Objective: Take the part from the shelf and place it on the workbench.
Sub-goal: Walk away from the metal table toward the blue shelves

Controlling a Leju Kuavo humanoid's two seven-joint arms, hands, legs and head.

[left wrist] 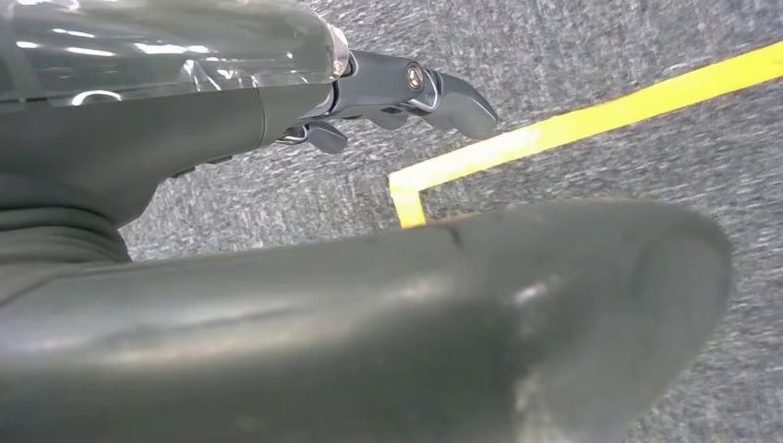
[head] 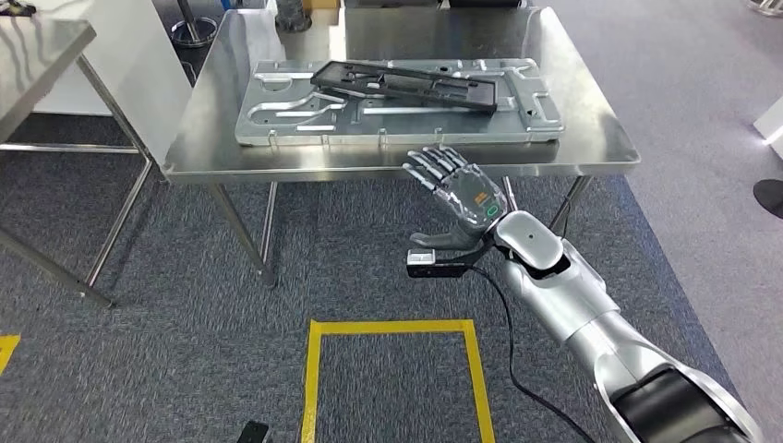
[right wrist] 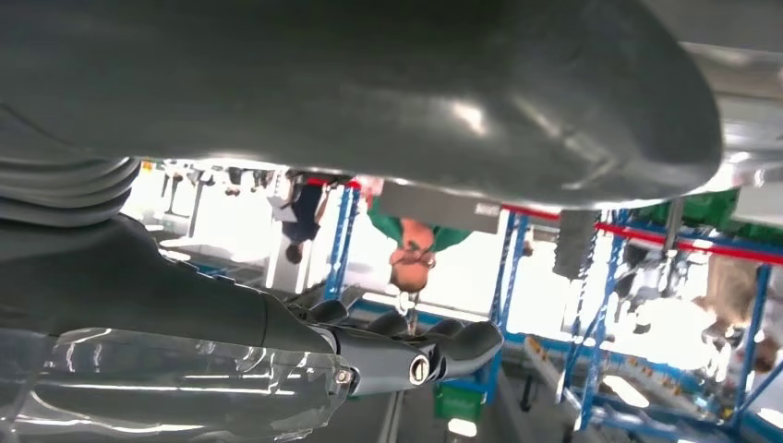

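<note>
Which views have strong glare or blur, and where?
Head view: sharp, soft reflections on the steel workbench. Right wrist view: background windows overexposed, the right hand dark against them. Left wrist view: the near thumb blurred, carpet and yellow tape clearer.

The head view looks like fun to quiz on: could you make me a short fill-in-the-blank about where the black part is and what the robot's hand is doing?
1. The black part lies on the grey ____ on the workbench.
2. The right hand holds ____.
3. The fingers of the right hand are spread ____.
4. The tape on the carpet is ____.

Missing words: plate; nothing; apart; yellow
</note>
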